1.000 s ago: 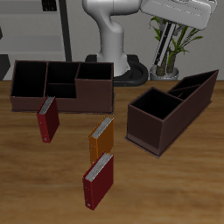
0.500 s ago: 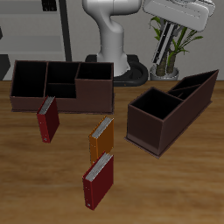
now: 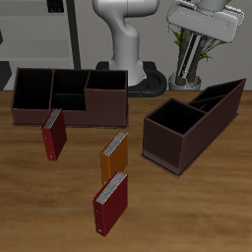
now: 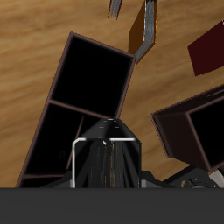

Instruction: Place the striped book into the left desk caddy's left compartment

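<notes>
The striped book (image 4: 105, 162) is seen clamped between the fingers of the gripper (image 3: 195, 39), hanging below them with the left desk caddy (image 3: 162, 146) open directly beneath. It is judged light, thin and stiff, with a smooth cover that could slip or swing in the pads. A hold across the two flat covers near the upper edge is best kept, so that the lower edge can be dropped cleanly into the compartment.
</notes>
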Available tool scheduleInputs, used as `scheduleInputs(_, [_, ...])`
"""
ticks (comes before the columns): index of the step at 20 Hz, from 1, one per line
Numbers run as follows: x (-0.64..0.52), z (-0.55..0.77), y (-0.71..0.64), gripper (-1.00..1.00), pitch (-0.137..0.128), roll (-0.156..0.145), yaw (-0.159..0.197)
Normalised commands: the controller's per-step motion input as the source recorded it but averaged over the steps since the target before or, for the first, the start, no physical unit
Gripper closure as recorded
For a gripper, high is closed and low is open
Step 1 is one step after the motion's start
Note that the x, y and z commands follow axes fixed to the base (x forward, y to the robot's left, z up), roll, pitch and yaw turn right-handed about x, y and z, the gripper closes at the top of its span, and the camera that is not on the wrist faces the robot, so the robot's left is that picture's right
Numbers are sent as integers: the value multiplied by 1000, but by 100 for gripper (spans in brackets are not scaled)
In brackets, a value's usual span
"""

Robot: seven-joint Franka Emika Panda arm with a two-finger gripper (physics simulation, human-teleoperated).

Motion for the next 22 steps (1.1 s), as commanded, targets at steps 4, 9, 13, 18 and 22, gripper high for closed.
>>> scheduleInputs(4, [-245, -215, 206, 100, 3, 32, -27])
scheduleInputs(9, [-150, -280, 228, 100, 43, 59, 6])
scheduleInputs(13, [-170, -144, 155, 100, 19, 29, -33])
scheduleInputs(18, [-277, -81, 188, 100, -11, 57, -20])
scheduleInputs(22, [-401, -34, 306, 100, -41, 84, -13])
